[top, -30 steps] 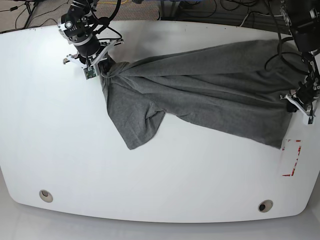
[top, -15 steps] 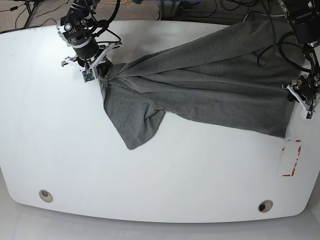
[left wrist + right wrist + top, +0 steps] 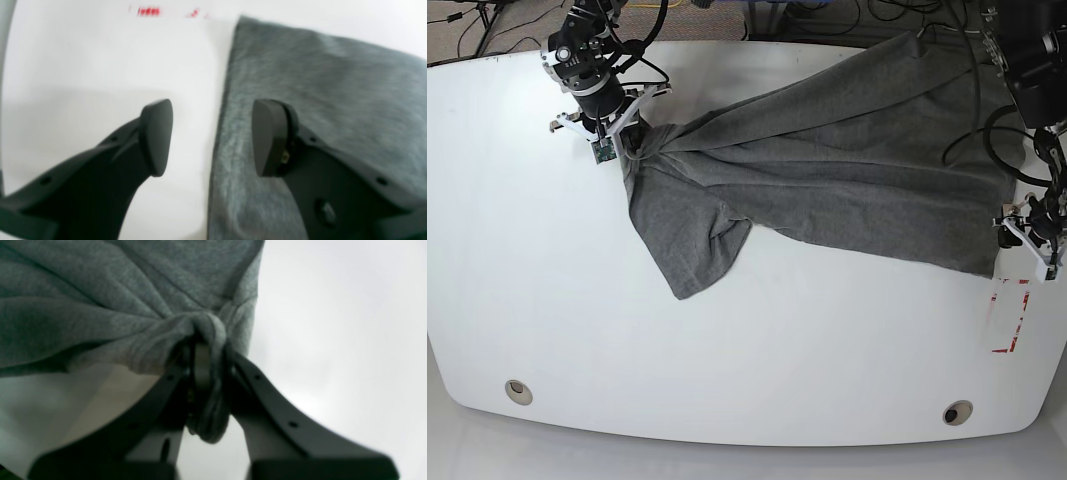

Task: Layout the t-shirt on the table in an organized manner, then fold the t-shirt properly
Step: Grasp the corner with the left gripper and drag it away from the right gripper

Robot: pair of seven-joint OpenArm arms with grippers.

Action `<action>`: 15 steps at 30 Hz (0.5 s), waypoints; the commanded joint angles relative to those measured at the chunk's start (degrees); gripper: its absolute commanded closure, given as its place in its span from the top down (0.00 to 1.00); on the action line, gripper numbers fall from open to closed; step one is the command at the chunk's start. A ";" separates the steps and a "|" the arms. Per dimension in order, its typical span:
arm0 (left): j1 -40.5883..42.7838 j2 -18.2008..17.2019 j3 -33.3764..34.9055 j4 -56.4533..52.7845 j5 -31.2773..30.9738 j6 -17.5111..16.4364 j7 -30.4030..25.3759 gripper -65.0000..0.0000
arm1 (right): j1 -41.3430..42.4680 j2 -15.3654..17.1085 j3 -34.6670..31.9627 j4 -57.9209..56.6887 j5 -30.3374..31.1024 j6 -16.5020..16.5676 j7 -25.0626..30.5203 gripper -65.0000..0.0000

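Observation:
The grey t-shirt point(image 3: 847, 170) lies stretched across the white table point(image 3: 777, 350), with one loose part hanging toward the front at the left point(image 3: 692, 235). At the back left, my right gripper point(image 3: 630, 143) is shut on a bunched corner of the fabric point(image 3: 203, 330), its jaws pressed together in the right wrist view point(image 3: 203, 353). At the right edge my left gripper point(image 3: 1025, 245) stands open. In the left wrist view point(image 3: 213, 136) the t-shirt's edge point(image 3: 230, 133) runs between its fingers, one fingertip point(image 3: 156, 133) over bare table and the other point(image 3: 268, 136) over cloth, gripping nothing.
A red-and-white tape mark point(image 3: 1012, 315) point(image 3: 148, 11) lies just in front of the left gripper, near the table's right edge. Two small round holes point(image 3: 518, 391) point(image 3: 958, 411) sit near the front edge. Cables point(image 3: 827, 15) run behind the table's back edge.
The left gripper has opened, let go of the t-shirt's right edge and shifted toward the front. The cloth's right side now lies wider and flatter. The right gripper keeps its hold.

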 commanded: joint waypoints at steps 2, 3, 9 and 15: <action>-5.09 -0.84 1.98 -5.44 -1.37 -0.55 -1.96 0.55 | 0.17 0.12 -0.06 0.95 0.47 -0.12 1.36 0.06; -5.70 -0.84 2.42 -6.49 -1.37 -0.55 -2.58 0.55 | 0.17 0.12 -0.06 0.95 0.47 -0.12 1.36 0.06; -8.78 -0.66 6.72 -13.08 -1.37 -0.38 -7.50 0.55 | 0.87 0.12 -0.06 0.95 0.47 -0.12 1.36 0.06; -11.77 -0.66 10.77 -19.59 -1.37 -0.29 -10.14 0.55 | 0.96 0.12 -0.06 0.95 0.47 -0.12 1.36 0.06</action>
